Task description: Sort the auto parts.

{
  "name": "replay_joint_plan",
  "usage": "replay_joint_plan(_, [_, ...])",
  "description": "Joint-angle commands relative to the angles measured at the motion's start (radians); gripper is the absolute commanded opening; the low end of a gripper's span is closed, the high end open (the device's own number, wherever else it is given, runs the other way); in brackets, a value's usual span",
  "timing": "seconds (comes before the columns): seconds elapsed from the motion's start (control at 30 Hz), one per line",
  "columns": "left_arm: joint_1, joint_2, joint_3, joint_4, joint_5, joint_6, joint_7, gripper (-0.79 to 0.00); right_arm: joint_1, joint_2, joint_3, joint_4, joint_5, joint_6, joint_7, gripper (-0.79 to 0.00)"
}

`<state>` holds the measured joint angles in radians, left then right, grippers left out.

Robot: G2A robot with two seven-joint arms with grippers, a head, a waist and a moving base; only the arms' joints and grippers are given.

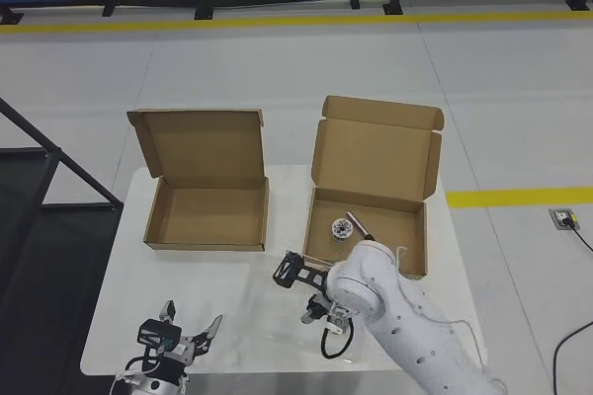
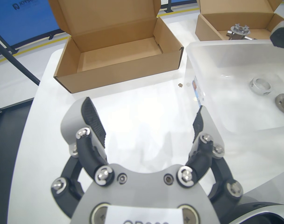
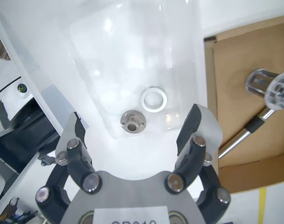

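Inside your clear plastic bin [image 3: 123, 47], silver metal ring [image 3: 154, 98] and grey flanged hub [image 3: 133, 124] left to sort; brown cardboard box [image 3: 237, 82] already holds two parts. Left pincer [image 2: 143, 106], right pincer [image 3: 136, 117]: both spread.

In the top view, bare table [image 1: 128, 286] lies open at lower left, in front of the left cardboard box [image 1: 206, 245]. A bare strip separates it from the right cardboard box [image 1: 400, 222]. Their raised lids [image 1: 198, 143] wall off the back. At lower centre, the clear bin [image 2: 226, 47] stands with the right arm [image 1: 385, 296] across it.
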<state>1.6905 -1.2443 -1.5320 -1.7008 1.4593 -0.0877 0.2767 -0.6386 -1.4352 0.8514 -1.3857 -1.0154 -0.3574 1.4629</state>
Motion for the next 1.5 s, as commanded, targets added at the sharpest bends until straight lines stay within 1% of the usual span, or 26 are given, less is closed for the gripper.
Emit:
replay_joint_plan(0.0, [0.000,0.000,0.000,0.000,0.000,0.000,0.000,0.000,0.036,0.014,-0.010,0.041,0.074,0.011,0.010,0.000])
replay_joint_plan(0.1, [0.000,0.000,0.000,0.000,0.000,0.000,0.000,0.000,0.061,0.034,0.002,0.072,0.124,0.002,0.002,0.000])
replay_joint_plan(0.43, [0.000,0.000,0.000,0.000,0.000,0.000,0.000,0.000,0.058,0.034,0.000,0.072,0.122,0.001,-0.004,0.000])
replay_joint_plan(0.6, [0.000,0.000,0.000,0.000,0.000,0.000,0.000,0.000,0.051,0.034,-0.023,0.082,0.100,-0.010,-0.022,0.000])
replay_joint_plan(0.77, [0.000,0.000,0.000,0.000,0.000,0.000,0.000,0.000,0.068,0.025,-0.056,0.114,0.089,0.028,-0.023,0.000])
replay_joint_plan(0.8, [0.000,0.000,0.000,0.000,0.000,0.000,0.000,0.000,0.072,0.022,-0.063,0.122,0.088,0.033,-0.029,-0.043])
replay_joint_plan(0.9, [0.000,0.000,0.000,0.000,0.000,0.000,0.000,0.000,0.082,0.013,-0.085,0.155,0.081,0.065,-0.040,-0.117])
replay_joint_plan(1.0, [0.000,0.000,0.000,0.000,0.000,0.000,0.000,0.000,0.091,0.003,-0.110,0.188,0.076,0.095,-0.054,-0.114])
replay_joint_plan(1.1, [0.000,0.000,0.000,0.000,0.000,0.000,0.000,0.000,0.101,-0.005,-0.123,0.215,0.065,0.130,-0.074,-0.151])
replay_joint_plan(1.17, [0.000,0.000,0.000,0.000,0.000,0.000,0.000,0.000,0.105,-0.010,-0.127,0.230,0.054,0.171,-0.084,-0.172])
replay_joint_plan(1.23, [0.000,0.000,0.000,0.000,0.000,0.000,0.000,0.000,0.108,-0.015,-0.136,0.238,0.052,0.180,-0.088,-0.160])
replay_joint_plan(1.3, [0.000,0.000,0.000,0.000,0.000,0.000,0.000,0.000,0.115,-0.018,-0.134,0.258,0.043,0.209,-0.095,-0.148])
replay_joint_plan(1.4, [0.000,0.000,0.000,0.000,0.000,0.000,0.000,0.000,0.122,-0.025,-0.143,0.279,0.039,0.227,-0.105,-0.151])
replay_joint_plan(1.47, [0.000,0.000,0.000,0.000,0.000,0.000,0.000,0.000,0.127,-0.030,-0.147,0.296,0.041,0.227,-0.111,-0.169])
